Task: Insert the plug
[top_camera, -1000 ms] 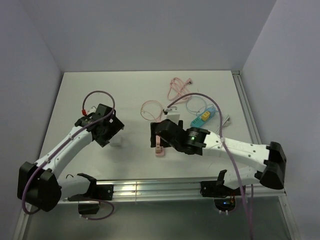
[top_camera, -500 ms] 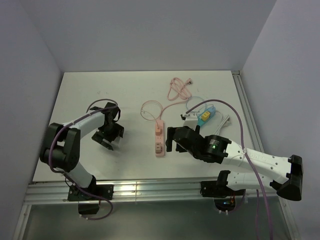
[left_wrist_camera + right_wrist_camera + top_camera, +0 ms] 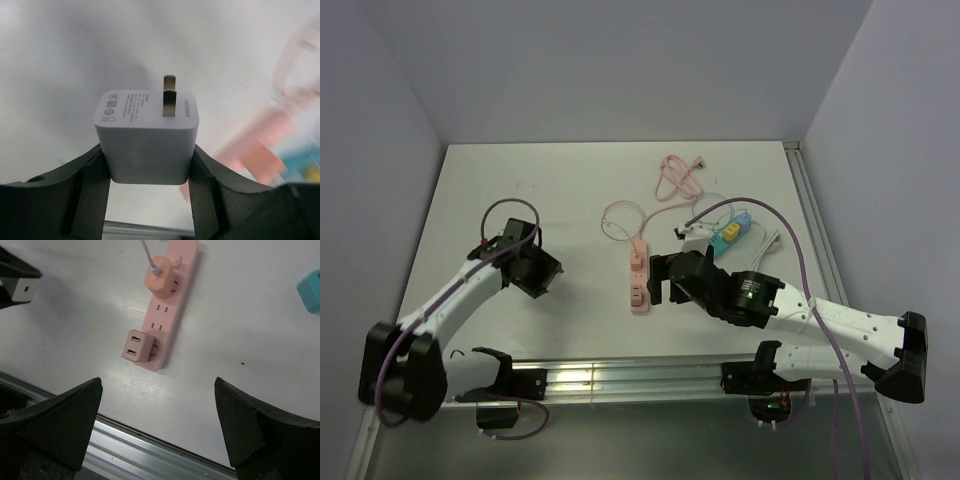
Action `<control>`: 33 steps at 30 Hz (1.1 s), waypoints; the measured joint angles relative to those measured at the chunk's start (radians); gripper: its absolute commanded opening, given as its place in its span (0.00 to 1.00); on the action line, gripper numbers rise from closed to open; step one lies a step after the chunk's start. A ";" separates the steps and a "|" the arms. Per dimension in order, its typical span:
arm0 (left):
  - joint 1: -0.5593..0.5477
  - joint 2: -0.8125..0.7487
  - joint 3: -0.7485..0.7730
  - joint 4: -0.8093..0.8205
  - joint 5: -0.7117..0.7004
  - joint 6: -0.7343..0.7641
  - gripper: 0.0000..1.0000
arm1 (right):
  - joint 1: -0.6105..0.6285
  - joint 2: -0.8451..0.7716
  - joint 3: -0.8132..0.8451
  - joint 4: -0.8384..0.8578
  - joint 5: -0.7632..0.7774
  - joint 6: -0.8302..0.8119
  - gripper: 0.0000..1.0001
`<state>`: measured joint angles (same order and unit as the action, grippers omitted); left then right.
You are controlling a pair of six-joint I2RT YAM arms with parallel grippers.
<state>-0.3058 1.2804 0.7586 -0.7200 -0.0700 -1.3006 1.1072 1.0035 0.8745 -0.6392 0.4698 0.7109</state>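
My left gripper (image 3: 534, 270) is shut on a white plug block (image 3: 146, 135), prongs pointing away from the wrist, and holds it above the table to the left of the pink power strip (image 3: 637, 275). The strip (image 3: 167, 305) lies along the table. It carries an orange-pink adapter with a cable (image 3: 160, 277) at its far part and a pink USB cube (image 3: 139, 346) at its near end, with free sockets (image 3: 161, 315) between them. My right gripper (image 3: 660, 280) is open and empty just right of the strip's near end. It also shows in the right wrist view (image 3: 158, 385).
A pink cable coil (image 3: 675, 178) lies at the back. A teal and yellow plug (image 3: 728, 235) and a white adapter (image 3: 695, 232) lie right of the strip. An aluminium rail (image 3: 620, 378) runs along the table's near edge. Walls close the back and sides.
My right gripper has drawn back from over the strip to its right side. My left arm has changed pose while its gripper stays left of the strip with the plug.
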 measured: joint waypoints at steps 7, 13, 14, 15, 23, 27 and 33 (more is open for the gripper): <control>-0.004 -0.473 -0.122 0.328 0.254 0.177 0.00 | -0.002 -0.028 0.006 0.161 -0.119 -0.129 0.96; -0.013 -0.513 -0.142 0.461 0.402 0.032 0.00 | -0.002 0.031 0.009 0.367 -0.263 -0.180 0.95; -0.019 -0.503 -0.153 0.474 0.425 -0.006 0.00 | -0.002 0.044 0.009 0.403 -0.279 -0.185 0.95; -0.029 -0.494 -0.160 0.476 0.446 -0.036 0.00 | -0.002 0.059 0.010 0.437 -0.292 -0.190 0.94; -0.092 -0.440 -0.131 0.443 0.531 -0.150 0.00 | -0.002 0.231 0.121 0.513 -0.319 -0.207 0.89; -0.108 -0.441 -0.123 0.453 0.555 -0.216 0.00 | -0.002 0.245 0.120 0.557 -0.318 -0.189 0.87; -0.144 -0.441 -0.123 0.473 0.585 -0.291 0.00 | -0.002 0.268 0.120 0.632 -0.299 -0.160 0.81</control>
<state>-0.4496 0.8398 0.6357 -0.2474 0.5152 -1.5913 1.1053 1.2713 0.9947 -0.0067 0.1703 0.5507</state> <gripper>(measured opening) 0.592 0.829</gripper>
